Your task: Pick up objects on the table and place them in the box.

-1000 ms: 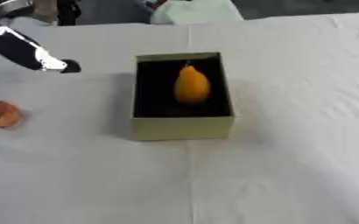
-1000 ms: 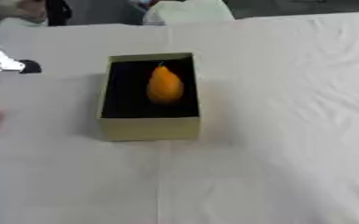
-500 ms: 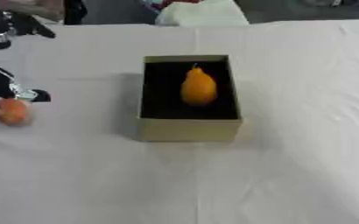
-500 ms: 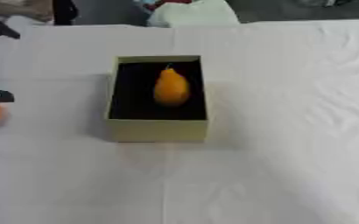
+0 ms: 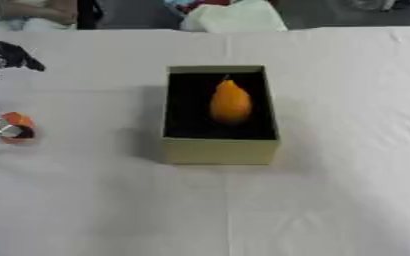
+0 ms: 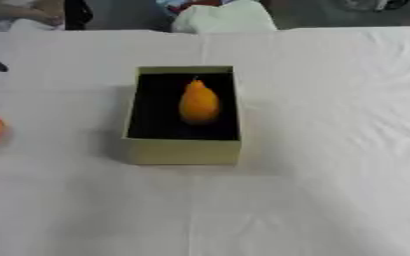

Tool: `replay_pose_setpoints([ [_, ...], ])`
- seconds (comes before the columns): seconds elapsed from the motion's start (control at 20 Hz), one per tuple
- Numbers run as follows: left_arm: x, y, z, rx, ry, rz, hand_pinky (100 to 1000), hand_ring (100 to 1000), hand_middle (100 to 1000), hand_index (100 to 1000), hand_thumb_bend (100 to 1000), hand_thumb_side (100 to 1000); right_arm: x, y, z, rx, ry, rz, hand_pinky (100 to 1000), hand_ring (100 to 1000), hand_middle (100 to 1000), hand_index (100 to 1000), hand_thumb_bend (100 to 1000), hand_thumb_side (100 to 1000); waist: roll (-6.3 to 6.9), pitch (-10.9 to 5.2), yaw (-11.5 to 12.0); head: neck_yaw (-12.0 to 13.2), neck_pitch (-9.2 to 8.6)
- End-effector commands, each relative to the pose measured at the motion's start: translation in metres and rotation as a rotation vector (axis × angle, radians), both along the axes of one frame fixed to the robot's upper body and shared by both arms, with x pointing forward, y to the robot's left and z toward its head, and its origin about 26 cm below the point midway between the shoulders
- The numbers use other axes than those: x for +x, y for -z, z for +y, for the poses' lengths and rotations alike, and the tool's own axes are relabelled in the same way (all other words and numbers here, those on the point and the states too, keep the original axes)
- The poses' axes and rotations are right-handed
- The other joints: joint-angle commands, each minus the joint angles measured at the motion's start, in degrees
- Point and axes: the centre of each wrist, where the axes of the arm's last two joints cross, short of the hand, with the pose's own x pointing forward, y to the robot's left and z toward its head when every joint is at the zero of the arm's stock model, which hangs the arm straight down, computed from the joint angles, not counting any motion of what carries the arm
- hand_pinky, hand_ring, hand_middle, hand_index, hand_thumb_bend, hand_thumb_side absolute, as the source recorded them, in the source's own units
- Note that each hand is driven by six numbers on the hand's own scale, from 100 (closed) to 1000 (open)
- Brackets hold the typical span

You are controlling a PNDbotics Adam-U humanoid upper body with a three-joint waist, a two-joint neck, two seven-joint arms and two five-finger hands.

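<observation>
The left eye view shows the left hand at the desk's left edge, one finger above an orange fruit, not yet grasped, and a pear inside the box; the right eye view shows only fingertips beside the fruit.

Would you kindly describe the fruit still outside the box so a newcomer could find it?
Start at the open tan box mid-table, then look far left to the table's edge. There a small round orange-red fruit lies at the left hand, rounder and redder than the pear-shaped orange fruit inside the box.
</observation>
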Motion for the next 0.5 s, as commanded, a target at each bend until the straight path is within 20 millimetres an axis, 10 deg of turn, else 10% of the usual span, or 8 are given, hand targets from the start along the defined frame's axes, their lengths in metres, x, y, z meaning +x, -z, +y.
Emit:
replay_pose_setpoints([
  [0.05, -0.001, -0.012, 0.014, 0.049, -0.065, -0.017, 827, 817, 788, 893, 650, 296, -0.005, -0.012, -0.002, -0.037, 0.012, -0.034, 793, 776, 776, 818, 134, 1000, -0.10, -0.72, -0.10, 0.23, -0.79],
  [0.5, 0.005, 0.007, 0.036, 0.028, -0.165, 0.059, 818, 812, 798, 896, 612, 243, -0.005, -0.011, -0.002, -0.033, 0.011, -0.030, 793, 776, 775, 815, 132, 1000, -0.06, -0.43, -0.11, 0.14, -0.74],
])
